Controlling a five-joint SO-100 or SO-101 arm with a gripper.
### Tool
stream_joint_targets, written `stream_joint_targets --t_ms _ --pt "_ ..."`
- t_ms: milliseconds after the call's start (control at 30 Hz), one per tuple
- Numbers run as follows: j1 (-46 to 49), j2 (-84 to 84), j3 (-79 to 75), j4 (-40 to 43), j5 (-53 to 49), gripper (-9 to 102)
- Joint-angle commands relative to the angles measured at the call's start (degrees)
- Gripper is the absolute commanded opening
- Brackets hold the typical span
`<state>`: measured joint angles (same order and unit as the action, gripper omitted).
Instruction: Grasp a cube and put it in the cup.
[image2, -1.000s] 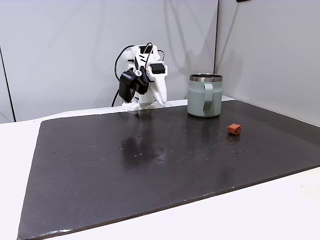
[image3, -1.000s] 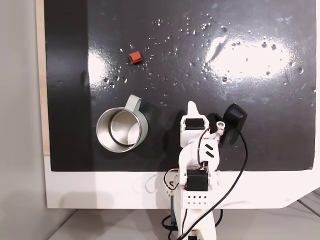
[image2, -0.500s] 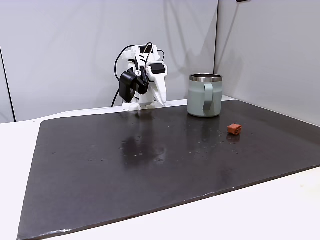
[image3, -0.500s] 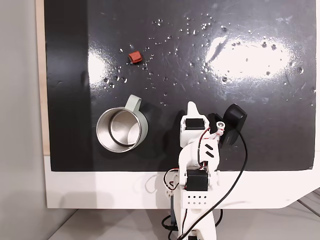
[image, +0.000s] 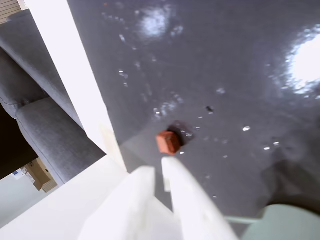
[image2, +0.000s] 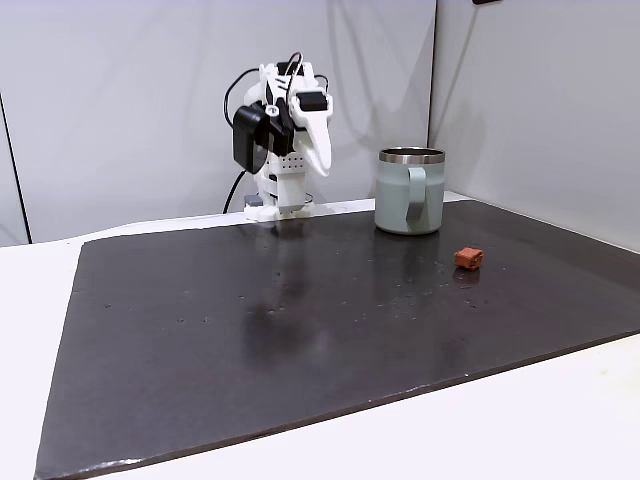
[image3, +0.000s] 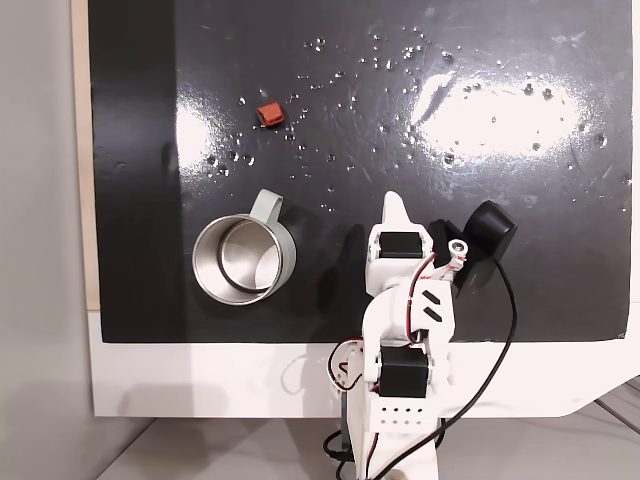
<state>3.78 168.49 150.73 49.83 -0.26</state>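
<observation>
Arm (image2: 280, 130) now raised, unfolding.

The cube (image2: 468, 258) is reddish-orange. The cup (image2: 410, 192) is pale grey-green with a steel rim. The mat (image2: 300, 320) is glossy black, the end effector (image2: 322, 165) white.

An office-like room: plain grey partition walls (image2: 150, 100) behind a white table (image2: 500, 420) with a dark mat (image2: 300, 320), and a grey upholstered sofa (image: 45, 130) beside it.

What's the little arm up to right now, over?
Gripper raised near its base, shut, holding nothing. Cube on the mat, beside the cup, untouched. Path between looks clear.
</observation>
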Motion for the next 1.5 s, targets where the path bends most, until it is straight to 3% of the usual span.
stream_joint_targets --t_ms 0,633,1233,1467 --pt "-0.26 -9.49 -14.06 0.18 -0.18 0" --pt "-2.29 -50.8 -62.23 16.0 -2.29 0" --pt "-10.11 -74.44 -89.47 30.23 6.33 0" --pt "-13.36 -87.63 -108.46 39.99 10.37 0"
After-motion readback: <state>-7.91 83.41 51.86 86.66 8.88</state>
